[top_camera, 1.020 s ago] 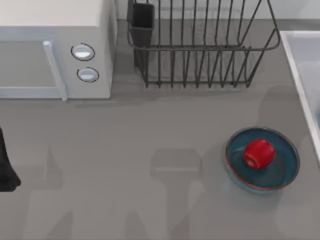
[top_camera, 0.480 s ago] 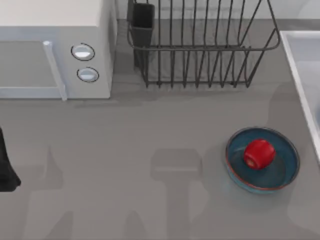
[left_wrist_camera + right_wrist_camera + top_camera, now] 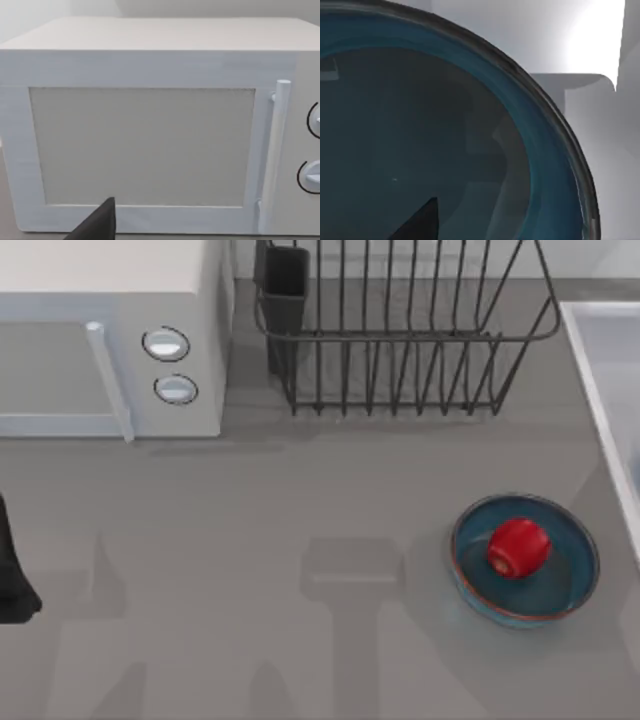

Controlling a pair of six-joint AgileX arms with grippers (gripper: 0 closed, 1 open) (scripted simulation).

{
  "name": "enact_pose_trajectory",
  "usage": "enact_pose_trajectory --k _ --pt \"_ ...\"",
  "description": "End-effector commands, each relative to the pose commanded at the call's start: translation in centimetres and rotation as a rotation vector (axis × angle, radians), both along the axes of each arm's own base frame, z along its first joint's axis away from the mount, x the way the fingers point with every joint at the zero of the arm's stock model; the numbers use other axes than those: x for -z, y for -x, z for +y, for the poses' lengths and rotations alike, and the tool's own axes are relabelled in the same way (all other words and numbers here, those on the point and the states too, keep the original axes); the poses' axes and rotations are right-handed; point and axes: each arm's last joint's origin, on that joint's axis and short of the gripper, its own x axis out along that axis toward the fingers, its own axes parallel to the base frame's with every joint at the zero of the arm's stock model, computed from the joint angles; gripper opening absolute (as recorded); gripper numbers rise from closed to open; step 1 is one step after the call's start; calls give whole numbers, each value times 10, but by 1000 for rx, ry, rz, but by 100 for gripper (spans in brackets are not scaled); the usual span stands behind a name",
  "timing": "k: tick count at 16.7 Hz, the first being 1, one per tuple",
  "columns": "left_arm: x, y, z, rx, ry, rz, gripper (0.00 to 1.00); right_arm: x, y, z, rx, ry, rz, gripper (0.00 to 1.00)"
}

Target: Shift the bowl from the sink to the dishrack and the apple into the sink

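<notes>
Hovering close above the bowl: the right gripper, looking down into the teal inside and along the dark curved rim. Lying in the white sink, that bowl, off beyond the right end of the dishrack. Not revealing whether set wide or narrow, so cannot tell.

Sitting on the grey table, well out in front of the dishrack's right half and apart from it: a second bowl of the same look, cradling the apple near its middle, dimple turned sideways.

Standing at the dishrack's left corner: the dark utensil cup. Standing just beside the dishrack's left end: the white microwave, showing two round knobs and an upright bar handle.

Waiting far left of the dishrack, facing the microwave door: the left gripper, parked, likewise not letting its grip be judged, so cannot tell.
</notes>
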Motion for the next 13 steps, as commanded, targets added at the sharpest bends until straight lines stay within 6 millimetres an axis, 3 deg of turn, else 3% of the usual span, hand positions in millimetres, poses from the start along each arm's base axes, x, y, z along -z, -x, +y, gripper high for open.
enact_pose_trajectory --k 2,6,13 --pt "0 0 0 0 0 0 100 16 0 0 0 -2 7 100" --pt "0 0 0 0 0 0 100 17 0 0 0 -3 7 100" --pt "0 0 0 0 0 0 100 17 0 0 0 -3 7 47"
